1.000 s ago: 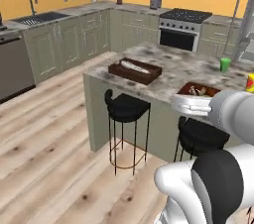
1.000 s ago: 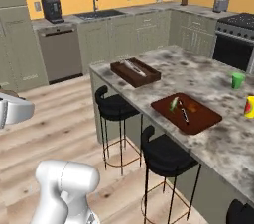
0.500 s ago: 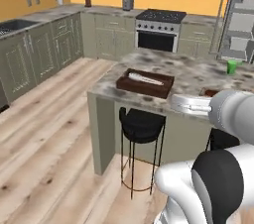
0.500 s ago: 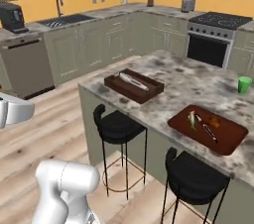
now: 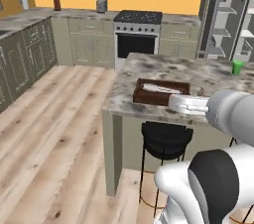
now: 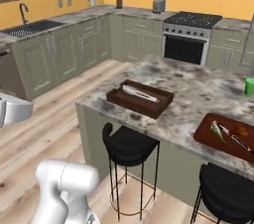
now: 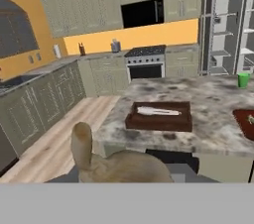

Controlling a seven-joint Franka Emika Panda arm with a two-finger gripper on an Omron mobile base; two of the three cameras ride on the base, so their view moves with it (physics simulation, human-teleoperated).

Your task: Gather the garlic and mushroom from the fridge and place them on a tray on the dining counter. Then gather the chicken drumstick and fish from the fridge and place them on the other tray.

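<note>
The dining counter (image 6: 198, 89) is seen ahead of the base, with black round stools (image 6: 130, 144) tucked under its near edge. On the corner of its marble top nearest the stove, the other tray (image 6: 140, 98) — the deep dark-brown one with raised walls — is set flat, and the fish (image 6: 140, 93) lies lengthwise inside it, pale against the dark wood. The same tray (image 5: 159, 92) and fish (image 5: 161, 88) are picked out in the left base view, just beyond the white forearm.

Further along the counter, well apart from the deep tray, the tray (image 6: 224, 138) with the low reddish-brown rim is found near the counter's front edge. A few small items rest on it; they are too small to be named with confidence, though one greenish and one orange piece can be made out. A green cup (image 6: 249, 86) stands upright near the counter's far side.

In the hand view a tan, bone-ended piece (image 7: 106, 161) — seemingly the chicken drumstick — is seen right at the camera, above the counter's near edge. The jaws themselves are hidden behind it; the gripper is closed down, and the drumstick appears to be clamped in it.

The fridge (image 7: 229, 29) stands open beyond the counter's far end, its white shelves exposed.
</note>
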